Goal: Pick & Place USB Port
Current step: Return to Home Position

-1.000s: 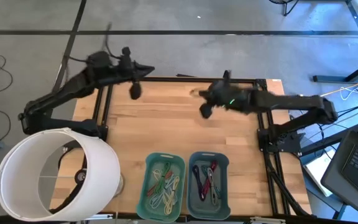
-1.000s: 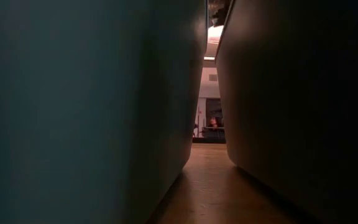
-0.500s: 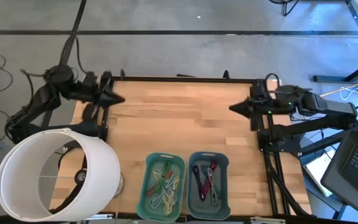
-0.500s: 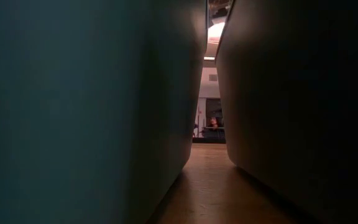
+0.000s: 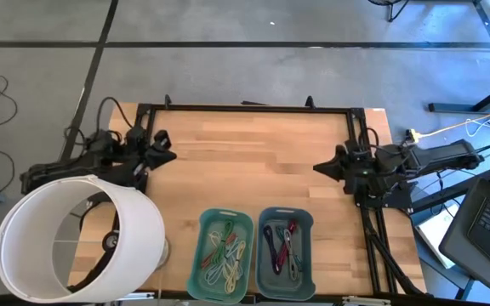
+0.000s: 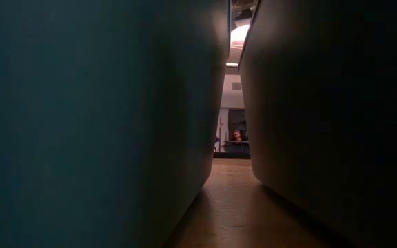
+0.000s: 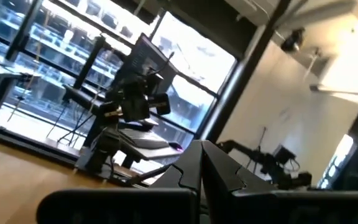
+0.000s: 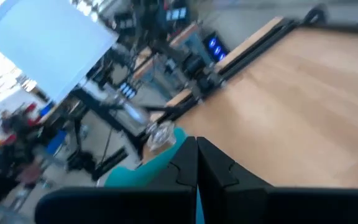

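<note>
**Both arms folded back at the side edges of the counter [image 5: 245, 161]; cables sorted into two bins.**

The left gripper [image 5: 173, 155] is at the left edge and the right gripper [image 5: 316, 167] at the right edge, tips pointing inward across bare wood. In each wrist view the fingers [image 7: 190, 167] meet tip to tip and grip nothing. The green bin [image 5: 225, 212] and blue bin [image 5: 286, 209] stand side by side by the low camera, a narrow gap between them. Each holds a bundle of charger cables [image 5: 225, 253]; the pink patterned cable [image 5: 291, 233] lies in the blue bin.
</note>
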